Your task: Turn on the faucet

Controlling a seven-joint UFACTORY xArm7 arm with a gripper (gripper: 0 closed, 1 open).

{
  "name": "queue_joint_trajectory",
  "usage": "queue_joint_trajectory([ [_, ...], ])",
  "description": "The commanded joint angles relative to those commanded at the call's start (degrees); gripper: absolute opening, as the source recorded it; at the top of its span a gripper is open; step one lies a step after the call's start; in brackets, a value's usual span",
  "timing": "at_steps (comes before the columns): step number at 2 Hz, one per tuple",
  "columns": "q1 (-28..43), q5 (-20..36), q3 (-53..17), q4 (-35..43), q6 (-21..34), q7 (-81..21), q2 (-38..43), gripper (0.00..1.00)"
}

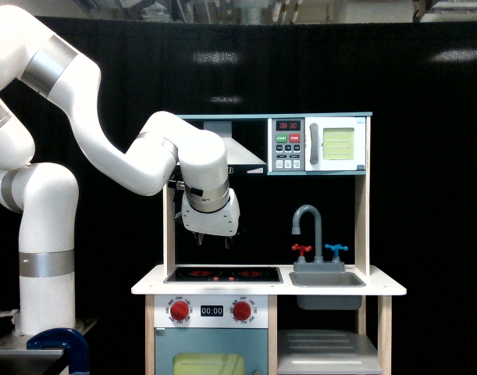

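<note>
Glossy white arm [105, 156] of thick rounded links; silver-grey bands at the joints; white tapered wrist housing; small dark gripper [211, 237] fingers below; blue clamp at base.

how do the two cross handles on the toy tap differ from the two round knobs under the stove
The small red and blue cross-shaped tap handles differ in colour; the round stove knobs are both red. The handles stand upright on the grey tap base beside the sink; the knobs lie flat on the front panel, flanking a clock. The knobs look larger. Both come as side-by-side pairs.
</note>
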Motion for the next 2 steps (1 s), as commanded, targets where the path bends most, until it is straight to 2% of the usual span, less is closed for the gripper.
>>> queue_joint_trajectory([
  [1,11.4,0.0,-18.5,2.1,1.5,-10.3,-9.5,1.00],
  [2,15.9,-0.6,-23.9,2.5,0.1,-13.0,-17.3,1.00],
])
